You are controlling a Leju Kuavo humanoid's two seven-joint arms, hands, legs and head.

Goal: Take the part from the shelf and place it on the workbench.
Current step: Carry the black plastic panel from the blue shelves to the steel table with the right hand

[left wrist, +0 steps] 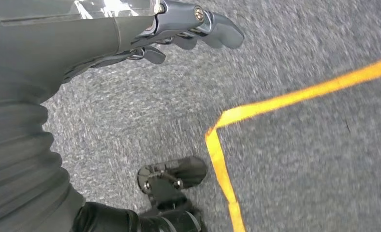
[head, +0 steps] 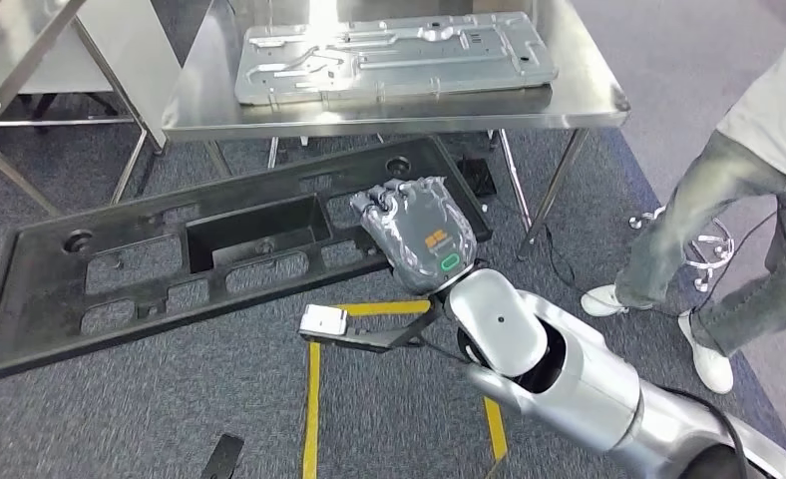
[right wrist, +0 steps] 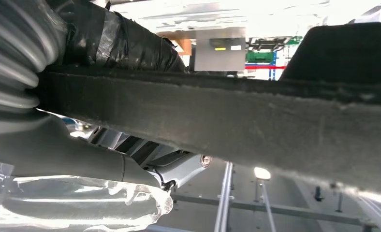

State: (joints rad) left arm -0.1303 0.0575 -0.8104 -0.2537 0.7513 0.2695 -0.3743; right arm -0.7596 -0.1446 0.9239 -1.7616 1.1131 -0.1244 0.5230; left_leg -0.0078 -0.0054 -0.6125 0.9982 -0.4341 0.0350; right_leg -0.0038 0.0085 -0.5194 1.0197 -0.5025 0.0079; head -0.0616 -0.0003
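Fingers [head: 381, 203] of the right hand [head: 417, 235] curl over the near edge of the black part [head: 185, 261], and the hand grips this edge from the near side. In the right wrist view the same edge runs across as a thick dark bar [right wrist: 217, 121], with the hand's grey thumb side under it, so the part is pinched between fingers and thumb. The hand has a clear plastic cover on it. Behind the hand the silver right arm [head: 569, 369] comes in from the lower right.

The part is a long flat black panel with 1 deep rectangular recess and several shallow windows. It is held in the air in front of the workbench [head: 389, 105], lower than the tabletop, with its right end close to the bench edge and its left end lower and nearer to the robot. It probably does not touch the bench, but the head view is not clear on this.

On the workbench lies a grey metal plate [head: 394, 55]. In front of the bench the carpet [head: 170, 399] has yellow tape lines [head: 312, 409].

The left hand [left wrist: 179, 29] hangs over the carpet, holding nothing, fingers apart and a little bent.

A person's legs [head: 728, 230] stand to the right of the bench.
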